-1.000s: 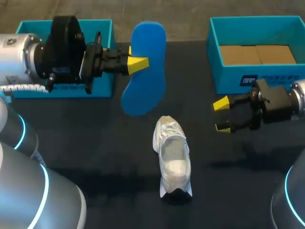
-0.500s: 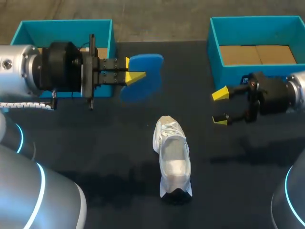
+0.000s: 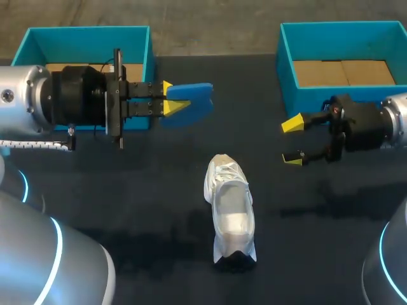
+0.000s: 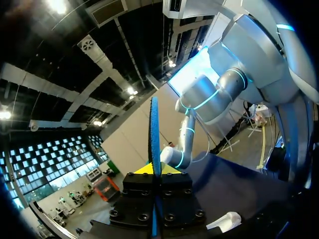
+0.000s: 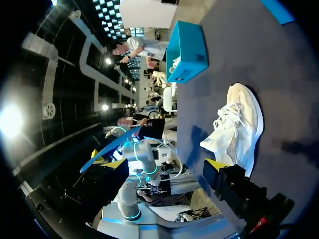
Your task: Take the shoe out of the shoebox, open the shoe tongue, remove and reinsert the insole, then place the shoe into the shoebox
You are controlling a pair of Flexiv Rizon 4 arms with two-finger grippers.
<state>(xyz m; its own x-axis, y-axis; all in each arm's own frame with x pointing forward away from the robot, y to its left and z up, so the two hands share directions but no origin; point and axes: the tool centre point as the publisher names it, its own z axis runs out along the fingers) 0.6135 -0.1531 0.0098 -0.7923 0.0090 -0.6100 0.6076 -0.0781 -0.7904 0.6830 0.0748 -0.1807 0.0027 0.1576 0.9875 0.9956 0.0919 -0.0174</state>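
Turned edge-on now, the flat blue foam insole [image 3: 197, 95] is clamped in the left gripper [image 3: 172, 97] near the table's far edge; the right gripper [image 3: 292, 141] is held open.

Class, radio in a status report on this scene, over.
Left gripper shut on blue insole, held off the table. Right gripper open, empty. White shoe upright on table. Nothing in the way.

Dark counter [image 3: 127, 210], three things on it.
White shoe [image 3: 230, 210] stands upright mid-counter; left teal box [image 3: 86, 29] and right teal box [image 3: 356, 100] sit at far corners.
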